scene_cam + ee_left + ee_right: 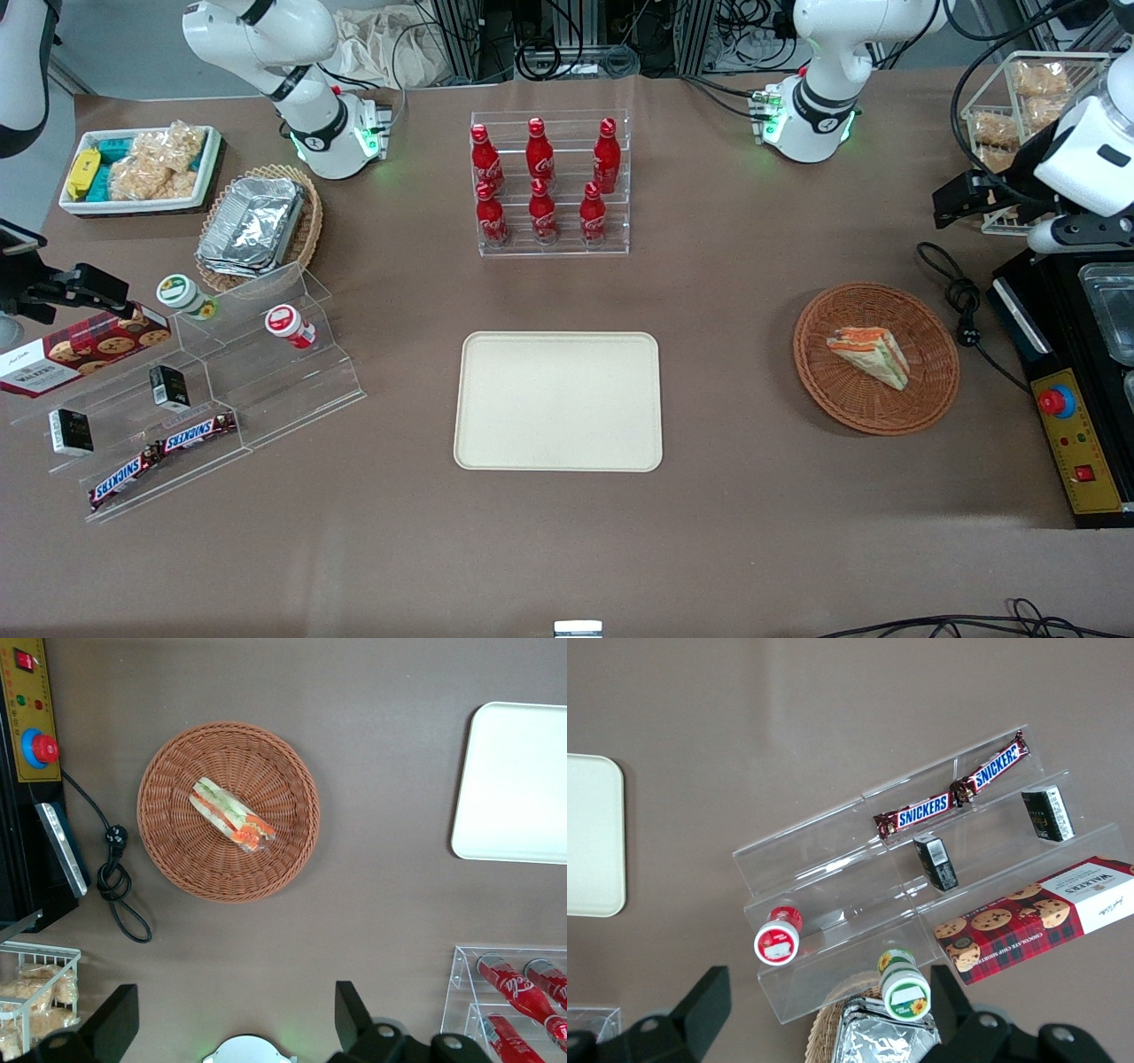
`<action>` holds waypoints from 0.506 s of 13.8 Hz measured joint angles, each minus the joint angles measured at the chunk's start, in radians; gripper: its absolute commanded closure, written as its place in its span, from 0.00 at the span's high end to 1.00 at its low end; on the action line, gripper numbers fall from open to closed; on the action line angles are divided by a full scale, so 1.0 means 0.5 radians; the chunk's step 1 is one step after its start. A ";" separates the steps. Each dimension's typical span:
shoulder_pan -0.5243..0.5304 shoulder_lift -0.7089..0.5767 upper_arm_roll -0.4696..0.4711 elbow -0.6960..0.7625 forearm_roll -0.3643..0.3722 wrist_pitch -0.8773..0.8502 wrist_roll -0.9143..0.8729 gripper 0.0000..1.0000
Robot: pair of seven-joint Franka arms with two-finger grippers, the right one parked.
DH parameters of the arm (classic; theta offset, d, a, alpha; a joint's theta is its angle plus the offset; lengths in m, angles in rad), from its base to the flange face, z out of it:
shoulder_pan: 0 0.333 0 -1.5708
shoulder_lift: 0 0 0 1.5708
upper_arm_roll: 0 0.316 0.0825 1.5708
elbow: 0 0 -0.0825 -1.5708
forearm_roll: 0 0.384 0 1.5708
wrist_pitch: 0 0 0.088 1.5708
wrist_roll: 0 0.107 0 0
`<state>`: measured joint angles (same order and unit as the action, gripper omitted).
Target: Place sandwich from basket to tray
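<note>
Reddish-brown wicker marks my starting point: the basket (875, 358) sits on the tabletop (709, 292) toward my working end, and the sandwich (870, 355) lies in it, a wrapped wedge resting on its side near the middle of the weave, with orange and green filling showing along one edge. Nothing else shares the basket, so I judge the wedge can be approached from above without nudging anything aside.

My end effector (235, 1014) hangs high above the tabletop, well apart from the basket and farther from the front camera than it. Its fingers (111, 1020) are spread wide and hold nothing. I read that as a ready posture: open enough to straddle the wedge once I descend, and high enough that the wrist camera takes in basket and destination together.

The tray (558, 400) lies flat and bare near the middle of the tabletop, well apart from the basket and toward the parked arm's end from it. Its low rim should let me set the sandwich down with little lift.

The task looks unstarted. My next move, as I judge it, calls for centring over the wedge and turning my fingers to close across its narrow thickness, not along its length. The clear wrap may be slippery and the bread soft, so a light squeeze seems wise. A black cable (961, 297) lies beside the basket, clear of that route.
</note>
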<state>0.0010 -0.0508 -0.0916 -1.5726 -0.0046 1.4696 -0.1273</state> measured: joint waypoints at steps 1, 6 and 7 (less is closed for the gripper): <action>0.000 0.000 0.000 0.002 0.004 0.000 0.000 0.99; 0.000 0.015 0.009 -0.005 0.009 -0.006 -0.157 1.00; 0.001 0.029 0.012 -0.020 0.009 -0.007 -0.303 1.00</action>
<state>0.0013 -0.0364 -0.0856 -1.5826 -0.0002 1.4663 -0.2790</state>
